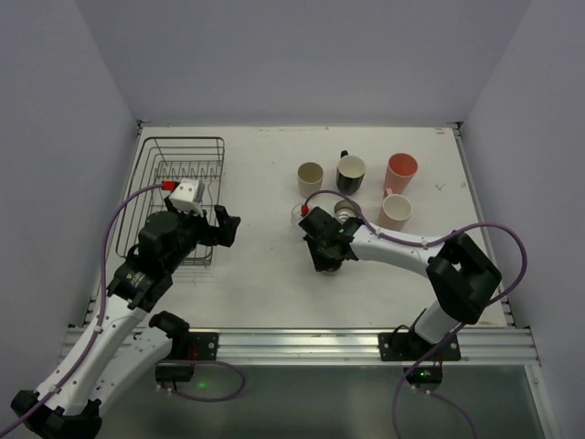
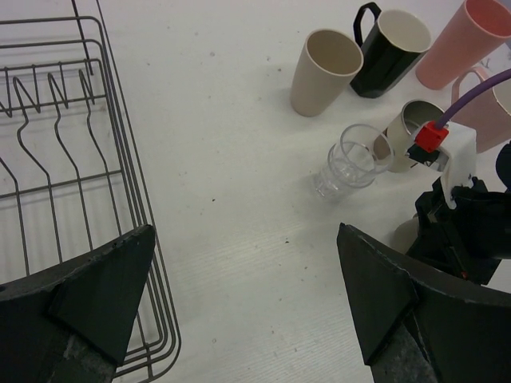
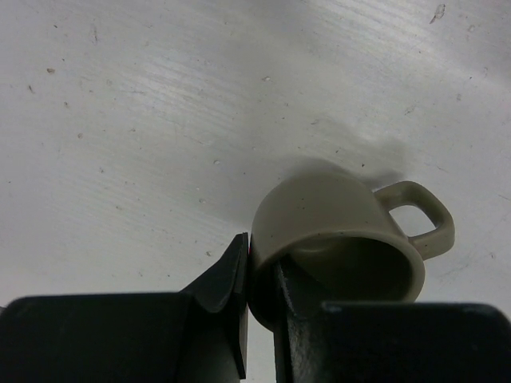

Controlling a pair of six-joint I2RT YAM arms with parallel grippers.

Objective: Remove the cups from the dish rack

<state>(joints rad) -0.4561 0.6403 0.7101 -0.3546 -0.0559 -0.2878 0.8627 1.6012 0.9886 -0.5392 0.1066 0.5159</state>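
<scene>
Since the white table (image 1: 274, 283) carries everything, I begin there: the dish rack (image 1: 187, 140) sits toward its 9 o'clock side, and no cup shows in the part of it that I can see. The left gripper (image 2: 246, 239) hangs spread wide and empty just beside the rack's near right corner. The right gripper (image 3: 257, 267), near the middle of the table and well apart from the rack, pinches the rim of a greyish-beige mug (image 3: 335, 215), one finger inside the mouth and one outside. The mug lies below the fingers, its mouth toward the gripper and its base toward the table, with the handle at 3 o'clock in the wrist view. I cannot tell if the base touches the table. From this gripper the clear glass (image 1: 299, 215) is near at 11 o'clock and the grey cup (image 1: 345, 212) near at 1 o'clock. The pale pink mug (image 1: 395, 211) is at 2 o'clock. The beige tumbler (image 1: 311, 175), black mug (image 1: 350, 172) and salmon tumbler (image 1: 400, 172) stand farther off. I judge that the setting down belongs to the right arm.
</scene>
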